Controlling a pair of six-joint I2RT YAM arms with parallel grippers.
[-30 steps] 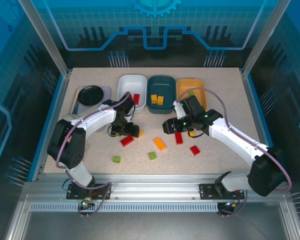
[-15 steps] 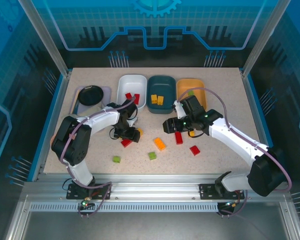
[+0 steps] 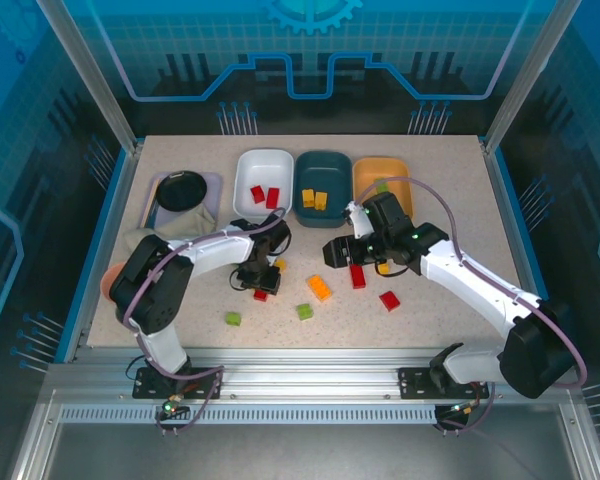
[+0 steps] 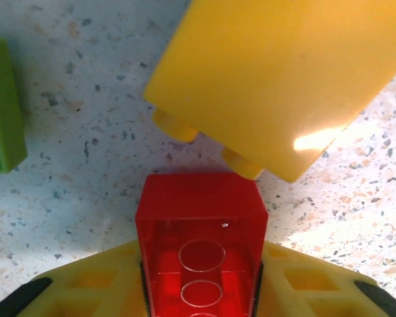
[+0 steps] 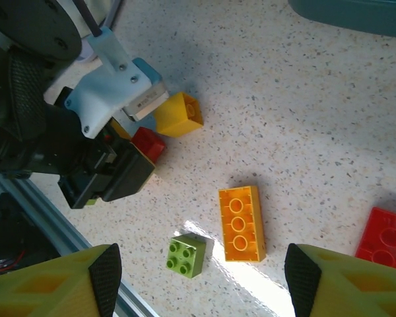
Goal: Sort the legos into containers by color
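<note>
My left gripper (image 3: 259, 282) (image 4: 199, 264) is down on the table, shut on a red lego (image 4: 199, 244) (image 3: 261, 294). A yellow lego (image 4: 277, 79) (image 3: 279, 265) lies just past its tip. My right gripper (image 3: 338, 252) (image 5: 201, 284) hovers open above an orange lego (image 5: 241, 223) (image 3: 319, 288) and a light green lego (image 5: 187, 255) (image 3: 304, 312). The white container (image 3: 263, 165) holds two red legos. The teal container (image 3: 323, 170) has two yellow ones, and the orange-yellow container (image 3: 372, 170) has a green one.
Loose red legos (image 3: 357, 275) (image 3: 389, 300) lie under and right of the right arm, and another green one (image 3: 233, 319) lies near the front. A black dish on a lavender tray (image 3: 180, 190) sits at the back left. The two grippers are close together mid-table.
A second red lego has come into view in the white container. The left gripper moved slightly down and toward the front and closed on the red lego on the table. The right arm barely moved.
</note>
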